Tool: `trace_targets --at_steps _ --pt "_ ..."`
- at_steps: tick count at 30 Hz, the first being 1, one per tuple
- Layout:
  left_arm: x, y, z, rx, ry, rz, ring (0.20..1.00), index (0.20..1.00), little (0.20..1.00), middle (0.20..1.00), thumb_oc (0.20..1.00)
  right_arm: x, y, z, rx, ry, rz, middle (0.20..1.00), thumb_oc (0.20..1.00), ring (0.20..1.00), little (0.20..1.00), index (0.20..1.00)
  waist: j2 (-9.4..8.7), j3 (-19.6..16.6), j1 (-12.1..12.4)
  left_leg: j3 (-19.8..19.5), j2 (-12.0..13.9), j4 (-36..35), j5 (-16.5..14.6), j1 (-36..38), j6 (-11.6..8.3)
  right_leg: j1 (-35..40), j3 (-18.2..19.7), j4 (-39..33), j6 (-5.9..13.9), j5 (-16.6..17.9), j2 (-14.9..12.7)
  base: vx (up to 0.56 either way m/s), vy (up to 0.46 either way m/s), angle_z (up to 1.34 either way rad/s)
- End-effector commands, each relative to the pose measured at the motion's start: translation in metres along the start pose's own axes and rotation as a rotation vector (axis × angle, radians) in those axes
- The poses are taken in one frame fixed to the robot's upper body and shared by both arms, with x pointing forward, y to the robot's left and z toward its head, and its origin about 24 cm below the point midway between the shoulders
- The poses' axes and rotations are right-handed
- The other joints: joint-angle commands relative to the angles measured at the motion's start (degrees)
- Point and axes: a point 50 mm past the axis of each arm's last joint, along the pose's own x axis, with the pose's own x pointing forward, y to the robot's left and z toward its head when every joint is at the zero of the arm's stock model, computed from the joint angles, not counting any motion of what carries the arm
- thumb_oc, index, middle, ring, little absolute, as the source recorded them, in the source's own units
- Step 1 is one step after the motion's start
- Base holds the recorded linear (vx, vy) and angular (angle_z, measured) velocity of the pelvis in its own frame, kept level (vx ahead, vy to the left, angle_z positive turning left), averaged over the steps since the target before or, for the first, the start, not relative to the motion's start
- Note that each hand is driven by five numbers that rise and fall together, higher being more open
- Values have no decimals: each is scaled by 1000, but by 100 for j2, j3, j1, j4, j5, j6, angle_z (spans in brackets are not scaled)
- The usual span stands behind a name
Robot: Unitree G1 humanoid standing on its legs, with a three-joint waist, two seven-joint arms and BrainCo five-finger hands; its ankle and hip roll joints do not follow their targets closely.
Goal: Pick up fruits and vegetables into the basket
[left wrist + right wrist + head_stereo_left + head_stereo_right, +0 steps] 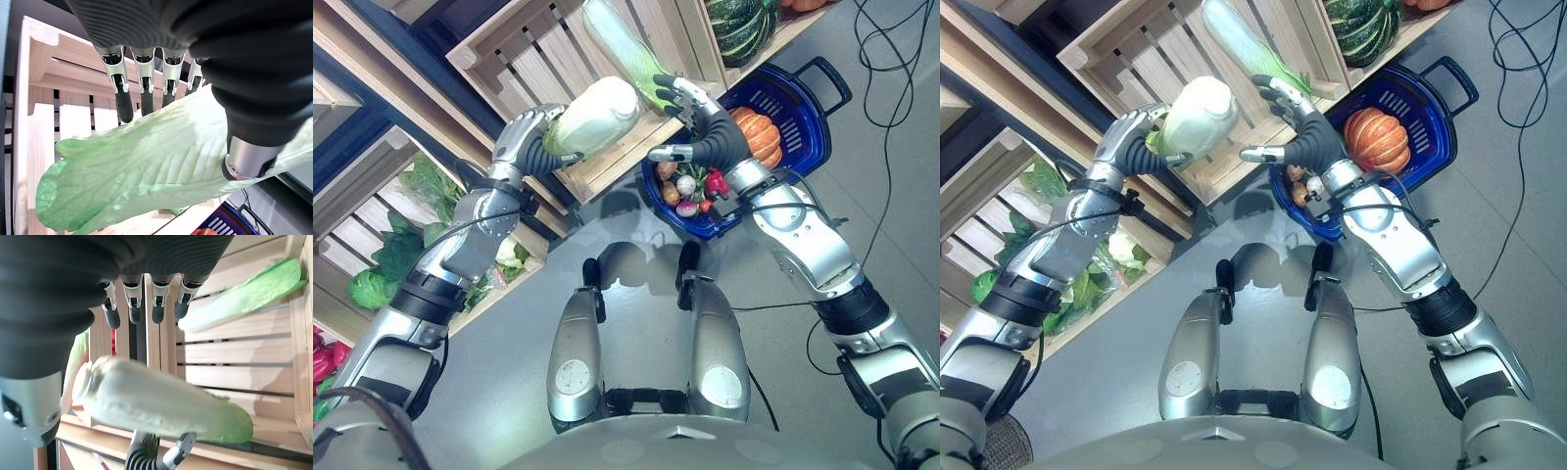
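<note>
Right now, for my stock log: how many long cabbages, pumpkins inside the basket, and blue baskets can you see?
Cabbages: 2, the held cabbage in the left hand and the shelf cabbage in the crate
Pumpkin in the basket: 1
Basket: 1
Total: 4

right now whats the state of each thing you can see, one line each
Napa cabbage: lifted off the crate, gripped in the left hand.
Left hand: shut on the napa cabbage, thumb and fingers round it.
Right hand: open, fingers spread beside the cabbage, holding nothing.
Second cabbage: lying in the wooden crate.
Blue basket: on the floor, handle folded down, partly filled.
Pumpkin: resting in the basket.
</note>
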Motion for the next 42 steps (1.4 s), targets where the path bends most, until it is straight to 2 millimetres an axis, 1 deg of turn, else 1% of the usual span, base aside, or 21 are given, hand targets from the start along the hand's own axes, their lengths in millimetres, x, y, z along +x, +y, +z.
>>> trace_targets --at_steps 1,5,9,14,18,24,26,27,28,29,33,37,39,40,41,42 --pt "6 19 40 102 -193 92 200 200 200 200 200 9 15 30 49 -141 16 1000 1000 1000 1000 1000 -298 -459 48 394 -195 -284 140 -58 376 699 183 -329 417 -492 -55 0 0 0" --pt "9 16 47 128 -206 90 200 200 200 200 200 11 19 27 58 -123 9 1000 1000 1000 1000 1000 -328 -456 45 394 -189 -318 127 5 371 767 191 -383 435 -472 -62 0 0 0" --pt "12 10 52 135 -211 93 200 200 200 200 200 13 24 20 78 -92 -8 1000 1000 1000 1000 1000 -334 -462 32 414 -178 -311 97 51 367 828 183 -413 439 -470 -83 0 0 0" --pt "14 4 60 106 -224 88 200 200 200 200 200 14 27 12 114 -59 -29 1000 1000 1000 1000 1000 -340 -461 24 419 -181 -320 72 82 367 868 183 -462 456 -454 -104 0 0 0" --pt "14 -2 71 87 -253 79 200 200 200 200 200 14 35 6 166 -32 8 1000 1000 1000 1000 1000 -354 -435 21 419 -188 -294 43 81 372 883 175 -472 464 -450 -125 -2 4 2" --pt "17 -5 81 59 -281 64 200 200 200 200 200 18 47 8 207 -28 79 1000 1000 1000 1000 1000 -362 -420 46 418 -203 -300 36 91 379 905 159 -484 466 -451 -132 0 0 0" --pt "17 -6 83 49 -287 49 200 200 200 200 200 19 48 9 216 -33 83 1000 1000 1000 1000 1000 -367 -424 66 414 -203 -307 38 93 379 917 145 -494 469 -447 -140 0 0 0" --pt "17 -8 85 46 -288 35 200 200 200 200 200 19 49 11 224 -48 93 915 915 915 915 915 -370 -417 76 407 -207 -308 33 99 380 925 134 -500 469 -442 -142 0 0 0" --pt "16 -9 85 41 -286 22 200 200 200 200 200 19 49 14 230 -66 99 514 514 514 514 514 -372 -415 79 402 -211 -309 28 106 383 934 128 -506 472 -440 -144 -1 -32 1" --pt "16 -11 86 42 -286 9 200 200 200 200 200 20 50 18 241 -95 115 200 200 200 200 200 -376 -418 88 399 -214 -322 26 120 383 956 115 -530 477 -433 -147 0 0 0" --pt "13 -19 85 39 -276 -26 200 200 200 200 200 20 52 32 259 -160 152 200 200 200 200 200 -359 -415 111 390 -220 -313 26 122 384 972 103 -554 478 -420 -150 0 0 0" --pt "10 -24 80 41 -253 -17 200 200 200 200 200 19 54 31 238 -132 159 200 200 200 200 200 -351 -421 121 379 -221 -333 24 123 384 964 104 -546 486 -432 -142 -4 -4 1" --pt "10 -26 77 51 -232 -19 200 200 200 200 200 18 50 29 203 -130 133 200 200 200 200 200 -363 -402 124 386 -208 -325 28 116 391 957 91 -530 477 -437 -135 -22 -24 7" --pt "9 -26 74 46 -221 -21 278 278 278 278 278 18 46 28 184 -133 115 200 200 200 200 200 -370 -401 122 388 -202 -327 29 117 388 954 83 -521 475 -441 -128 -25 -30 6" --pt "8 -26 71 42 -207 -15 627 627 627 627 627 17 41 28 160 -144 89 200 200 200 200 200 -382 -391 116 396 -189 -329 31 115 388 954 74 -517 471 -444 -120 -26 -33 4" --pt "8 -27 69 40 -196 -13 1000 1000 1000 1000 1000 16 37 29 142 -156 67 200 200 200 200 200 -391 -384 110 397 -182 -333 33 113 387 948 69 -513 468 -444 -111 -28 -34 3"
